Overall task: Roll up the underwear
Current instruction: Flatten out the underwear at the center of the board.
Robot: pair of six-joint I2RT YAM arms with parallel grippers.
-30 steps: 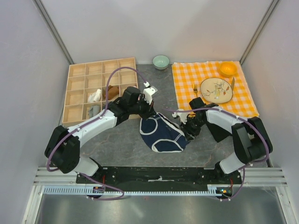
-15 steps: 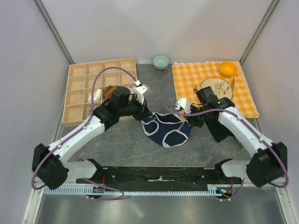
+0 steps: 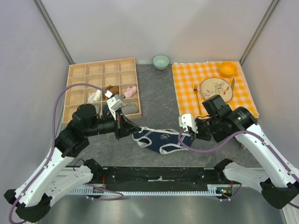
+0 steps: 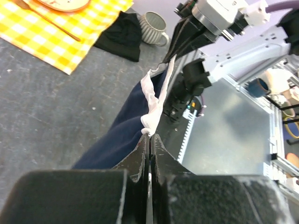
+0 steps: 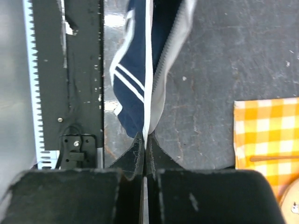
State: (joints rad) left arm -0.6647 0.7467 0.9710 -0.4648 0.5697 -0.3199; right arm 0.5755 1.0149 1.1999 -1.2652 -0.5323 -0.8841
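1. My left claw (image 3: 128, 127) is clenched on one end of the underwear (image 3: 159, 138), with the white trim pinched between the fingertips.
2. My right claw (image 3: 187, 133) is clenched on the opposite end, also on the trim.
3. The underwear hangs open by its waistband between both claws. It is over the grey table (image 3: 159, 93), near its front edge, between the wooden tray (image 3: 77, 85) and the checked cloth (image 3: 187, 81).

Nothing is legible anywhere; a small white mark on the navy blue fabric underwear (image 3: 154, 140) is too tiny to read.
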